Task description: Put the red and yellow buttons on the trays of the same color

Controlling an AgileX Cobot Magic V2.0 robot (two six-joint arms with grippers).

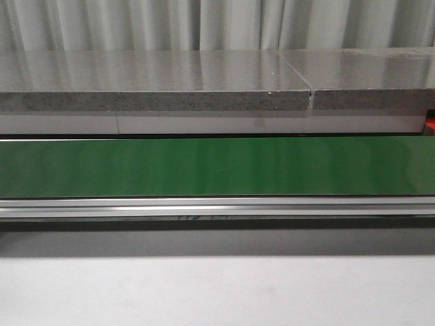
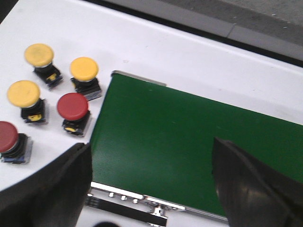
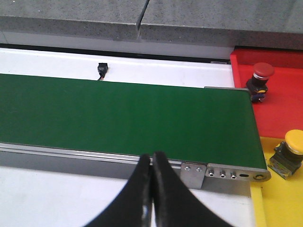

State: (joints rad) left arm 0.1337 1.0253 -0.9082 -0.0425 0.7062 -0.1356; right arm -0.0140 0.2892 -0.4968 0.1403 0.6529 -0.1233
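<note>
In the left wrist view my left gripper (image 2: 151, 156) is open and empty over the end of the green belt (image 2: 180, 137). On the white table beside that end stand three yellow buttons (image 2: 39, 55) (image 2: 84, 69) (image 2: 23, 93) and two red buttons (image 2: 73, 106) (image 2: 7, 136). In the right wrist view my right gripper (image 3: 151, 161) is shut and empty, at the near rail of the belt (image 3: 118, 113). A red button (image 3: 262, 72) stands on the red tray (image 3: 284, 94). A yellow button (image 3: 294, 143) stands on the yellow tray (image 3: 274, 198). Neither gripper shows in the front view.
The front view shows the green belt (image 1: 217, 166) with its metal rail (image 1: 217, 207), white table in front and a grey stone slab (image 1: 156, 85) behind. A small black part (image 3: 102, 70) lies on the white strip beyond the belt.
</note>
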